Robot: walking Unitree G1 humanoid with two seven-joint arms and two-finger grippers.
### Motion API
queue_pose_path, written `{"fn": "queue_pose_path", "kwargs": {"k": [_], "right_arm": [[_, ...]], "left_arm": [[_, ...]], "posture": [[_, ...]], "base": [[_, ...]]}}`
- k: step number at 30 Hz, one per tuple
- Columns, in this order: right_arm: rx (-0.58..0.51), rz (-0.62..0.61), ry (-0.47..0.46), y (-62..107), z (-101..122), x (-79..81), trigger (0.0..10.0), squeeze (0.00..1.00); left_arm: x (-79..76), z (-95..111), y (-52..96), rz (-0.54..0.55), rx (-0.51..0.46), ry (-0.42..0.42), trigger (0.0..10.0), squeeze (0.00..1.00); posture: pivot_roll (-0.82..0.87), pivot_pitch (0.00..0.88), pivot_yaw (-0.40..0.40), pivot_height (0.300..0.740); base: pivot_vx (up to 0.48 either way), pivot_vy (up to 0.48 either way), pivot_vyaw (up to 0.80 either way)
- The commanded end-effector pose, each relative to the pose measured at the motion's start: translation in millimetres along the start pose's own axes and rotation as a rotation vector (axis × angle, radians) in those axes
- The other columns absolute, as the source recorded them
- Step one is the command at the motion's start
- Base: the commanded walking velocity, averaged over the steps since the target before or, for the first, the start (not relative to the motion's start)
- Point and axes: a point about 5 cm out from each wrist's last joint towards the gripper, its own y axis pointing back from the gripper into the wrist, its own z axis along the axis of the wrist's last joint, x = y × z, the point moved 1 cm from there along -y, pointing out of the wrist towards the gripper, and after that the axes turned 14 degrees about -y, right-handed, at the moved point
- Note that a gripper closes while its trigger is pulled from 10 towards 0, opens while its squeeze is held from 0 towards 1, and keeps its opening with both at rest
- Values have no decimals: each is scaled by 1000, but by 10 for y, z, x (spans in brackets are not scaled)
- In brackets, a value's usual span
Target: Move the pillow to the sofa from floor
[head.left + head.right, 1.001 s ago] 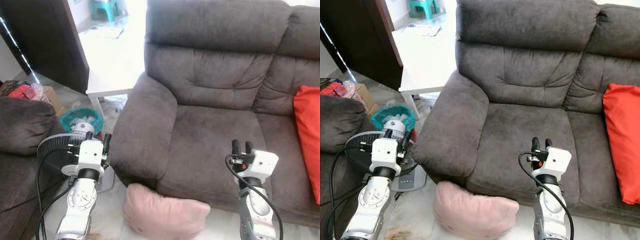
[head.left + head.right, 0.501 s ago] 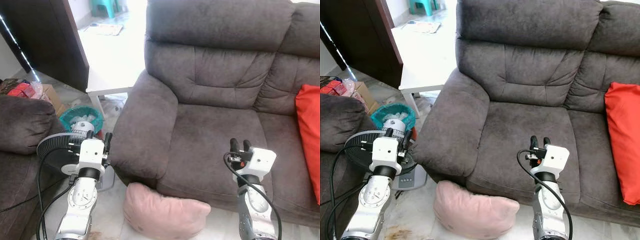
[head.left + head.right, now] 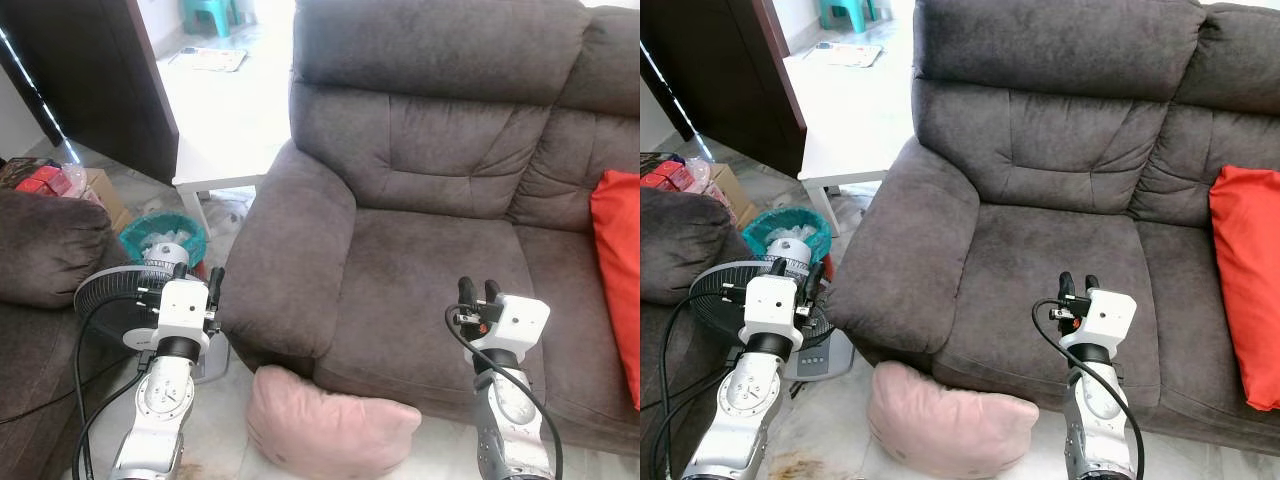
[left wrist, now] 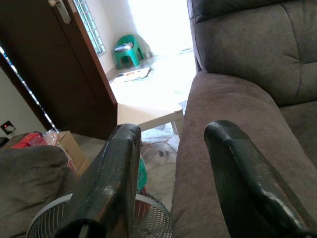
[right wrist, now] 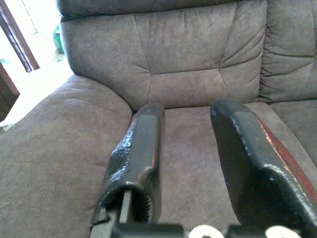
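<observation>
A pale pink pillow [image 3: 325, 425] lies on the floor against the front of the dark grey-brown sofa [image 3: 420, 250], below its left armrest. My left gripper [image 3: 196, 274] is held up beside that armrest, above and left of the pillow, its fingers [image 4: 114, 173] open and empty. My right gripper [image 3: 477, 290] hovers over the front of the sofa seat, right of the pillow, also open with nothing between its fingers [image 5: 141, 153].
An orange-red cushion [image 3: 615, 270] lies on the sofa's right seat. A floor fan [image 3: 120, 300] and a teal basket [image 3: 160, 238] stand left of the armrest. A second dark sofa [image 3: 45, 260] is at the left, with a white low table [image 3: 215, 180] and a dark door [image 3: 100, 80] behind.
The right gripper has drifted slightly left over the seat. The view has barely shifted. The pillow has not moved.
</observation>
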Motion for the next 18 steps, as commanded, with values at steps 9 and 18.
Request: {"fn": "queue_pose_path", "kwargs": {"k": [9,18], "right_arm": [[28,2,23,-14,-21,7,10000,0],[45,1,25,-25,-43,12,10000,0]], "left_arm": [[5,22,7,-1,-3,-1,10000,0],[1,25,0,0,-4,1,10000,0]], "posture": [[148,74,-16,740],[149,67,-19,701]], "base": [[0,0,0],[0,0,0]]}}
